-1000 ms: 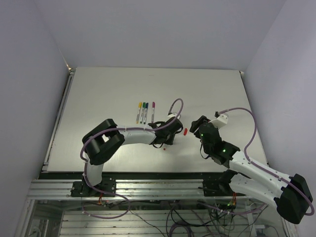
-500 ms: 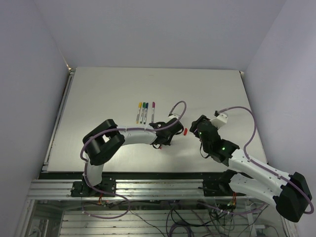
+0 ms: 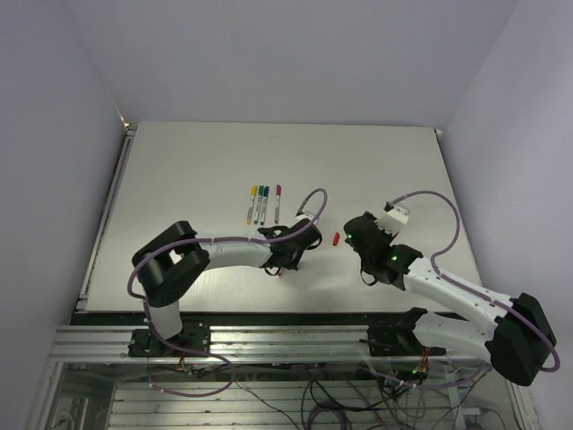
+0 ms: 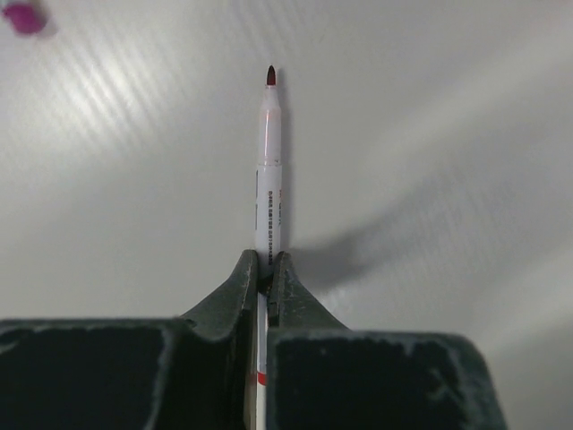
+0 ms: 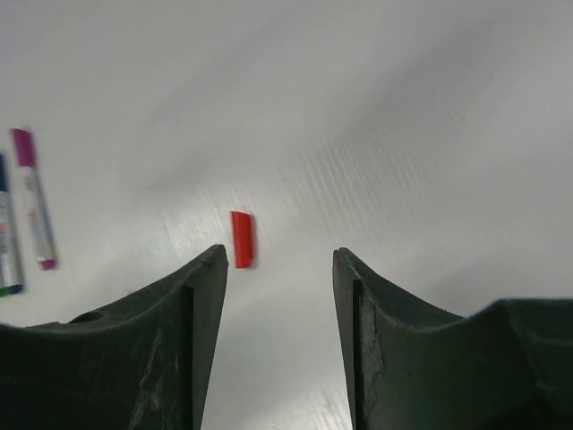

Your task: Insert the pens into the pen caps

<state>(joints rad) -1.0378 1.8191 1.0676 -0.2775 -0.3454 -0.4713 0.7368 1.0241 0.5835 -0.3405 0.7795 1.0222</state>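
Our left gripper (image 4: 269, 262) has drawn back towards its base and clamped the thin whitish red-tipped pen (image 4: 269, 161), which points straight away from the wrist, rear end hidden. Our right gripper (image 5: 279, 260) stands open, four capped pens (image 3: 264, 204) lying parallel beyond, one stubby red plastic cap (image 5: 242, 239) just ahead.

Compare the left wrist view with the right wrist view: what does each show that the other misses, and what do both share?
Left wrist only: the thin whitish pen barrel with a dark red tip, clamped in the left gripper. Right wrist only: the stubby red plastic cap lying flat ahead of the open right gripper. Shared: the pale grey table, and perhaps the purple-capped whitish pen, which the left wrist view may catch as a cropped purple blob at its corner.
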